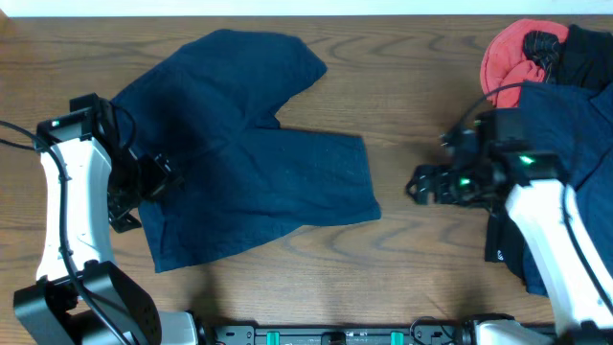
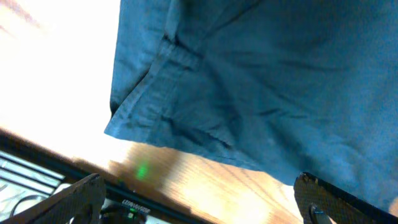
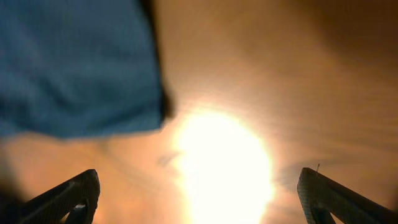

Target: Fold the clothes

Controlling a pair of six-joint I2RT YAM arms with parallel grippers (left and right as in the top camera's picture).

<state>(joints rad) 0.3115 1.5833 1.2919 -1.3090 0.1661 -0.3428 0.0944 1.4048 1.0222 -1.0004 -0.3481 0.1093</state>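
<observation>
As things stand: the shorts (image 1: pixel 249 163) lie spread flat on the table (image 1: pixel 421 96), left of centre, with the waistband (image 2: pixel 155 81) toward the left arm.
Left gripper (image 1: pixel 158 177): spread wide, empty, over the waistband edge.
Right gripper (image 1: pixel 420 184): spread wide too, empty, over bare wood just beside the nearer leg's hem (image 1: pixel 369 177).
Step, I'd say: garment laid out, first fold not yet made.
Next move calls for: pinching an edge and carrying one half across the other.
Waiting pile (image 1: pixel 536 57): red, black and navy, far right.
</observation>
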